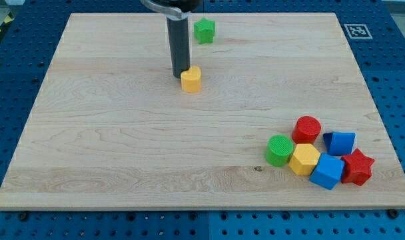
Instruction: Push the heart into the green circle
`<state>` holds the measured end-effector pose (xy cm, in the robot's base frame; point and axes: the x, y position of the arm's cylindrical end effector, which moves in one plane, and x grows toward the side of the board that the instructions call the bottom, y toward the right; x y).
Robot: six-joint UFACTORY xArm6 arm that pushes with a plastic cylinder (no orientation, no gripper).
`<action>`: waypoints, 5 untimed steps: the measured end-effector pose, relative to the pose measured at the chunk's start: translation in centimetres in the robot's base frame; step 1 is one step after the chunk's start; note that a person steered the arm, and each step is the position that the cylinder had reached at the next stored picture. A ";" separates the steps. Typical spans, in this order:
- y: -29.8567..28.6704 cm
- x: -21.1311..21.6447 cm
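My tip (pixel 180 75) upper centre of frame, touching yellow heart (pixel 191 79) on its left, no hand to open or close, green circle (pixel 280 150) far off, lower right of counter (pixel 122 147)

No readable text, brand or number seen on board (pixel 122 153), blocks or rod. Only sign: black-and-white square fiducial marker (pixel 354 31), printed just outside board's top-right corner, far to view's right of my tip (pixel 179 75) and slightly toward view's top. Pattern coded, not legible as letters or digits. Blue perforated surround (pixel 389 100) bears the marker.
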<state>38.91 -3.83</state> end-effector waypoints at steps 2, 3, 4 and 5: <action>5.3 6.4; 10.3 8.8; 15.0 9.8; 15.0 9.6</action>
